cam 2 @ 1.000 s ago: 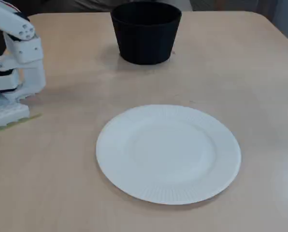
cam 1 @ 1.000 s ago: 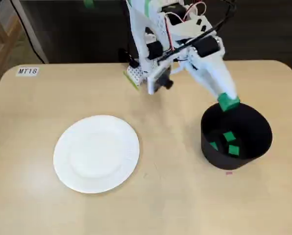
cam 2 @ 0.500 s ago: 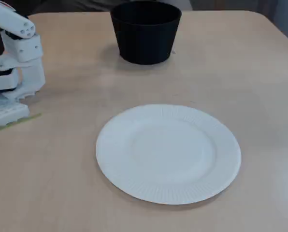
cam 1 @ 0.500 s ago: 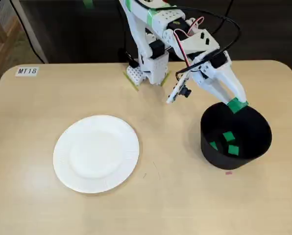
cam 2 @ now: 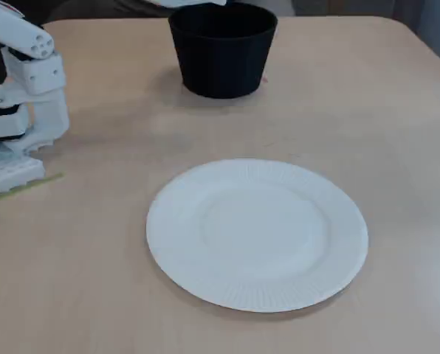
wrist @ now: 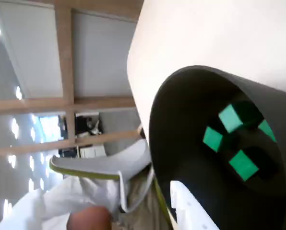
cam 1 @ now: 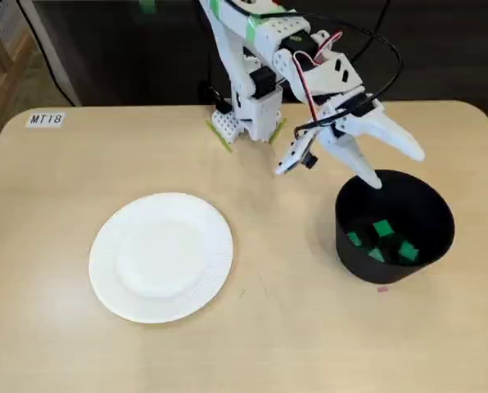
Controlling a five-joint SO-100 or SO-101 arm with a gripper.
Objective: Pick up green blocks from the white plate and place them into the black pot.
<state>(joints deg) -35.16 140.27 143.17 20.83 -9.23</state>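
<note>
1. Gripper (cam 1: pixel 398 168) hangs over the rim of the black pot (cam 1: pixel 350 260), jaws spread wide, nothing between them
2. Green blocks (cam 1: pixel 381 228): I count four in the wrist view, all lying loose on the pot floor. White paper plate (cam 1: pixel 160 256) carries no blocks in either fixed view
3. Handling, my guess: the blocks are small, light, stiff and flat-faced. I'd pinch across two opposite faces, centred, with modest force. A corner grip would likely let one twist out
4. The plate looks light, so it may slide if nudged
5. Writing: tag "MT18" (cam 1: pixel 46 119) at the far left corner of the table (cam 1: pixel 64 344). I see no brand names
</note>
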